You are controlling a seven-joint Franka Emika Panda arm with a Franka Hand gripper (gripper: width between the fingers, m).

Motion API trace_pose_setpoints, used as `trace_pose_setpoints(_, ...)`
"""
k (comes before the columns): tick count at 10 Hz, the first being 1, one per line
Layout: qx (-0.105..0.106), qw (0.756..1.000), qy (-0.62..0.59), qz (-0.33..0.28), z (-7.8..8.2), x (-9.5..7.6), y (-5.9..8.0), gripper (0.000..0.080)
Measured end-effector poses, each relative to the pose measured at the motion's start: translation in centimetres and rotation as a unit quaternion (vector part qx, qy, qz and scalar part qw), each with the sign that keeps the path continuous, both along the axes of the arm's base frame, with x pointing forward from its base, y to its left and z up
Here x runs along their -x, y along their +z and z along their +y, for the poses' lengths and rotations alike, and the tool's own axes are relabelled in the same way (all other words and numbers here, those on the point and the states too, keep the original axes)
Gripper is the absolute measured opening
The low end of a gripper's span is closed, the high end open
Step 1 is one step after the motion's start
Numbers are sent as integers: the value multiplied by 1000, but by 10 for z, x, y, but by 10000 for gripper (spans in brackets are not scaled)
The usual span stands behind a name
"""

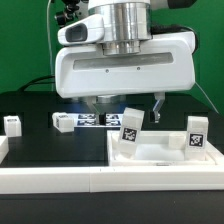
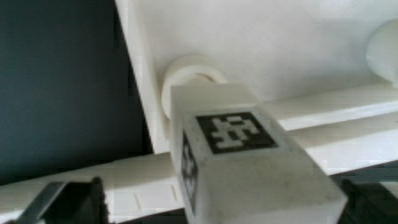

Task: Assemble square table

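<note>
**LEG CENTRED BELOW OPEN GRIPPER**

The leg (image 1: 130,128) stands inside the tabletop (image 1: 165,158), near the corner at the exterior view's left, with its tag facing the camera. It looks roughly upright with a slight lean, so its long axis runs up toward the gripper. In the wrist view the same leg (image 2: 240,150) fills the centre. A round socket (image 2: 192,75) shows just past its far end. The leg is not yet seated in that socket.

The gripper (image 1: 128,108) hangs directly above the leg. Its fingers (image 1: 160,104) are spread wide and grasp nothing, and a clear gap shows between finger and leg. In the wrist view the fingers (image 2: 54,200) flank the leg, one on each side, without contact.

Judgement: the coming move depends on this alignment. The leg lies midway between the fingers, so closing across the leg's short width should take it. The lean may call for a small correction.

A second leg (image 1: 195,135) stands in the tabletop toward the exterior view's right. Two loose legs (image 1: 63,120) rest on the dark table (image 1: 40,140), well apart from the tabletop and only one of them close to the marker board (image 1: 95,118).
</note>
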State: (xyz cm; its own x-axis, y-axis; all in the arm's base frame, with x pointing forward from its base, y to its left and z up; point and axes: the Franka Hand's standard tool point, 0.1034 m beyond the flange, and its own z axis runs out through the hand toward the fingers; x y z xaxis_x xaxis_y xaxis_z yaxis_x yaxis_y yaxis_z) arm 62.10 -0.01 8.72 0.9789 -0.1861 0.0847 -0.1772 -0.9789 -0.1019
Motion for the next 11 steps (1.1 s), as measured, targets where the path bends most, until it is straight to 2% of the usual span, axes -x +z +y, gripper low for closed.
trace_pose_setpoints(2, 0, 1000, 0, 0, 0, 0, 0, 630)
trace_pose_setpoints(4, 0, 1000, 0, 0, 0, 0, 0, 287)
trace_pose_setpoints(10, -2, 1000, -18, 1, 0, 0, 0, 290)
trace_pose_setpoints(11, -12, 996, -91, -3, -2, 0, -1, 290)
